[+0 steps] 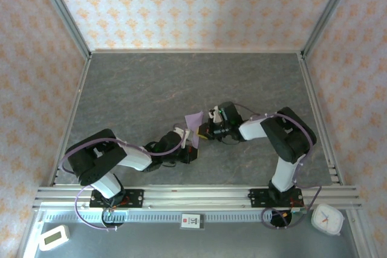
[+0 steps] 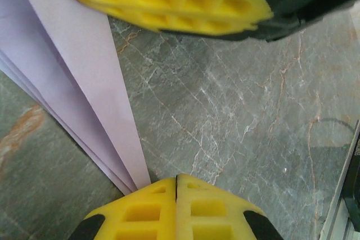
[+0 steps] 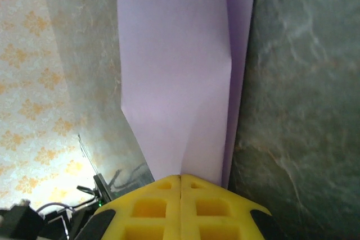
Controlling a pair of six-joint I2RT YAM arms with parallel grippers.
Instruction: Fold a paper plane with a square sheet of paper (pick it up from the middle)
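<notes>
Two claws, the left gripper (image 2: pixel 176 182) and the right gripper (image 3: pixel 180 181), were each squeezed tight on an edge of the partly folded paper plane (image 3: pixel 174 71), held over the middle of the table (image 1: pixel 151 83), seemingly so its stacked lengthwise layers lay together for the next crease.

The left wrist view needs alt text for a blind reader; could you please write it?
The left gripper, its yellow fingertips closed at bottom centre, appears to pinch folded lavender paper that fans toward the top left. A finger of the right gripper crosses the top, above grey marbled table.
</notes>
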